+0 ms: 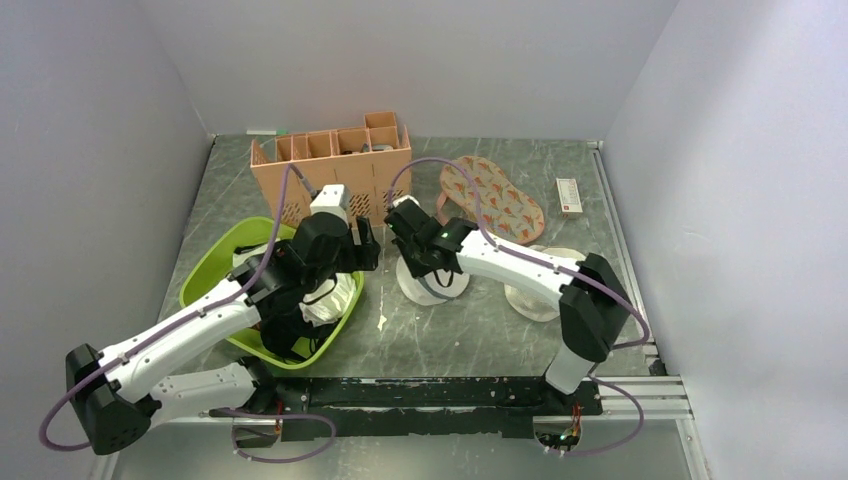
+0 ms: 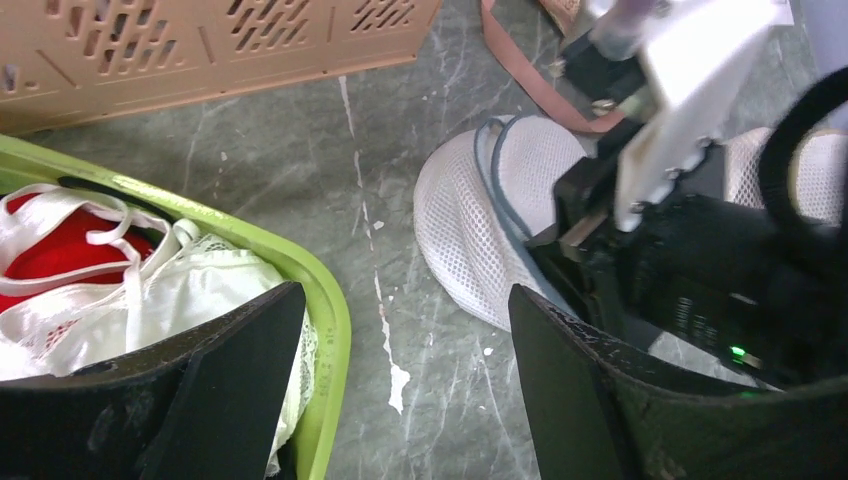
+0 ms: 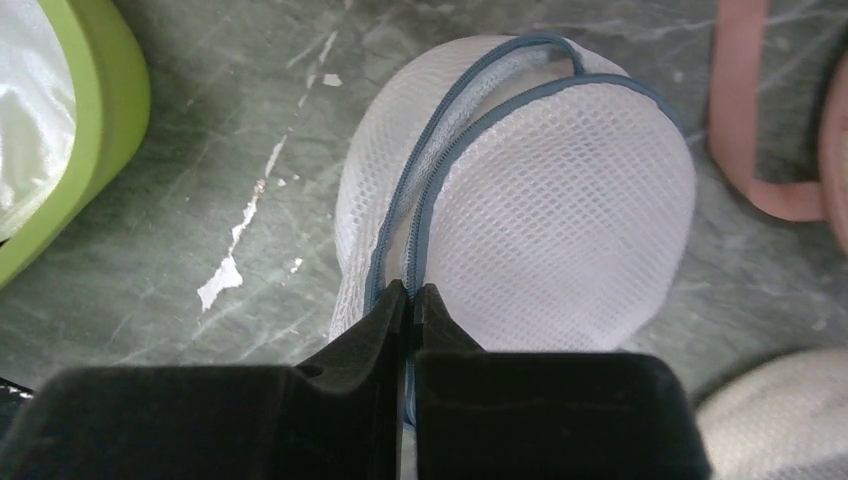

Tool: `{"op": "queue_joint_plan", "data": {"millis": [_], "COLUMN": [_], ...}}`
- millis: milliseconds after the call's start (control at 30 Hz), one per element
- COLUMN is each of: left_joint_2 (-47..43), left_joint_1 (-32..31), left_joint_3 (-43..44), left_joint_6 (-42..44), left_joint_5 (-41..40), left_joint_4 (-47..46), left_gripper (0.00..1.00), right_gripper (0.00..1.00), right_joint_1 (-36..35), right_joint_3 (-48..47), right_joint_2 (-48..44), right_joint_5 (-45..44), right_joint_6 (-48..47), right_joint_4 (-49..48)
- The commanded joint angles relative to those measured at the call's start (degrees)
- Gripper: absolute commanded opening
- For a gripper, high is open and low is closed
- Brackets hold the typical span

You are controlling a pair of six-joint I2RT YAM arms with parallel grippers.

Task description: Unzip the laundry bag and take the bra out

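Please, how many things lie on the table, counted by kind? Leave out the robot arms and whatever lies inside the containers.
Mesh bags: 2 (white laundry bag, cream bag)
Containers: 2 (green tub, orange crate)
Patterned slipper: 1
Small white box: 1
Unclear small object at the back edge: 1
Total: 7

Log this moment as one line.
step: zip grasp | right tool: shut on bag zip | left tool: open, between basket and bag | bra: in basket
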State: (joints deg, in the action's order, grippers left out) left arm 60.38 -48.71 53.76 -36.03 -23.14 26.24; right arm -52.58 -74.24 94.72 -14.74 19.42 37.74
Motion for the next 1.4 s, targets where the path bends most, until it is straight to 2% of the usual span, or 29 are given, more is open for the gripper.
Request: {"op": "queue_joint_plan", "data": {"millis": [0,167,333,433,633,800,867,933,967,1033,1100,1267,1367], "left_joint_2": [-3.9,-5.8,-6.0,-5.5,-5.0,-1.9,-1.8,-1.9,-1.9,-1.4,-2.1,-7.0,-8.9], "left_joint_1": [-0.3,-0.3,-0.3,-0.3,1.9,5.5,8.3,14.0,17.5,24.0,27.3,28.2,28.2], "left_joint_3": [-1.0,-1.0,-1.0,-0.8,-3.3,-1.8,-1.5,-2.9,-3.9,-4.4,-3.7,0.8,9.5], "left_joint_6": [-1.1,-1.5,-1.3,-1.8,-0.9,0.3,1.0,1.8,1.4,0.9,2.0,6.8,8.8], "left_joint_5": [-3.7,-5.3,-5.4,-4.4,2.6,5.6,7.8,14.3,19.7,25.7,27.2,19.1,13.8], "left_joint_4": [1.6,3.5,3.8,3.7,-3.4,-5.9,-7.0,-9.8,-10.8,-10.7,-9.1,-4.6,1.2], "left_gripper": [0.86,0.87,0.87,0.91,0.95,0.95,0.96,0.97,0.97,0.95,0.95,0.96,0.95], "right_gripper": [0.01,0.05,0.1,0.23,0.58,0.78,0.86,0.92,0.93,0.94,0.95,1.0,1.0], "right_joint_1": [-0.2,0.1,1.9,3.5,6.2,13.4,17.4,21.6,23.7,29.0,32.2,37.5,38.7], "right_joint_3": [0.3,3.9,12.0,14.4,16.1,17.3,19.7,21.4,21.9,22.0,21.9,21.5,18.3], "right_joint_2": [3.7,7.2,8.4,7.4,-2.3,-10.3,-13.4,-15.5,-16.1,-17.1,-18.9,-27.0,-32.0], "right_joint_5": [6.1,10.9,15.0,16.8,16.7,21.8,24.0,24.5,24.9,26.9,26.7,22.4,19.6], "right_joint_6": [0.8,1.8,2.5,3.2,0.5,-0.9,-1.6,-2.5,-2.8,-3.4,-3.8,-2.4,-0.9], "right_joint_4": [-5.7,-13.9,-24.5,-26.9,-25.6,-23.6,-24.0,-24.4,-23.9,-22.8,-21.6,-19.6,-16.9]}}
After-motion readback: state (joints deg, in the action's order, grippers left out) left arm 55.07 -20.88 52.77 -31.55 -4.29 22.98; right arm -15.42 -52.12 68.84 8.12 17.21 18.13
